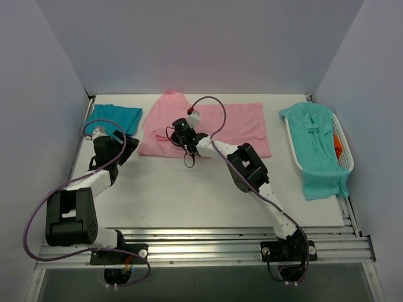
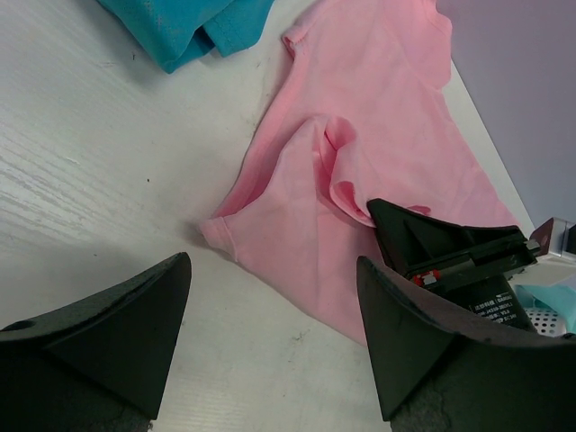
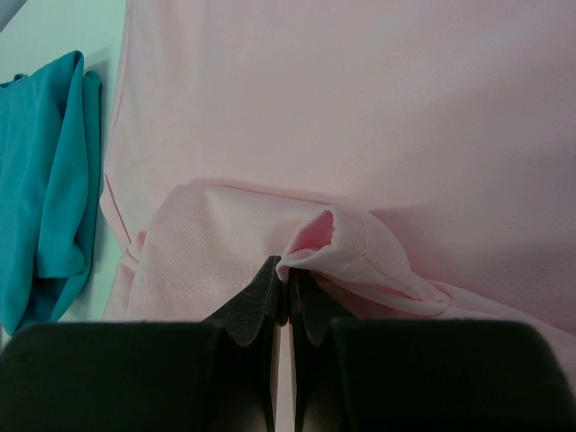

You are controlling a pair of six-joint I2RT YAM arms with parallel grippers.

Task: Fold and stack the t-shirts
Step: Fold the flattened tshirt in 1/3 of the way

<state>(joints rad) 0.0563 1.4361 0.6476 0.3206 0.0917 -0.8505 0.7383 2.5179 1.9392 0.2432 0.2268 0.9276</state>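
Top external shows me the pink t-shirt (image 1: 239, 123) spread mid-table, the aqua-green t-shirt (image 1: 318, 151) draped over the basket (image 1: 346, 150) at right, and the teal t-shirt (image 1: 116, 116) back left. My right gripper (image 3: 286, 279) pinches a pink fold; my left gripper (image 2: 272, 266) gapes, empty.

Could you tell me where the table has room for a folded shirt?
The table is bare on the near side of the pink shirt, and between it and the basket. The far left is crowded by the teal shirt.
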